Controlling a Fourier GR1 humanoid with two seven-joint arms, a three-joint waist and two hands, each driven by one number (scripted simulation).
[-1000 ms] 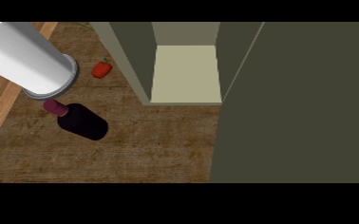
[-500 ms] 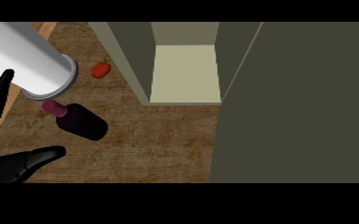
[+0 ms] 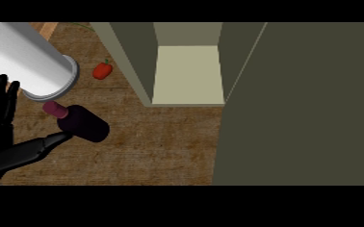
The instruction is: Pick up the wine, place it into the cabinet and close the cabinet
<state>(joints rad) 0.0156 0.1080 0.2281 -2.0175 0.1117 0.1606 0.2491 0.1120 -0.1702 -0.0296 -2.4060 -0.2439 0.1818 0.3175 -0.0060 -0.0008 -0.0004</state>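
The wine bottle point(image 3: 84, 121), dark purple with a pinkish neck pointing up-left, stands on the wooden counter point(image 3: 163, 144) left of the cabinet. My left hand point(image 3: 28, 153) comes in from the lower left edge and is open. Its thumb reaches to the bottle's lower left side, and its fingers point(image 3: 7, 103) rise straight along the left edge. The bottle sits just beyond the gap between thumb and fingers. The cabinet point(image 3: 188, 74) stands open, showing a pale bare shelf. Its door point(image 3: 292, 106) is swung out as a wide dark olive panel on the right. My right hand is out of sight.
A large light-grey cylinder point(image 3: 35, 62) slants in from the upper left, its end close to the bottle's neck. A small red fruit with a green stem point(image 3: 103, 70) lies near the cabinet's left wall.
My left hand, absent one second ago, has come in from the lower left and moved up to the bottle. The bottle and the cabinet have not moved.
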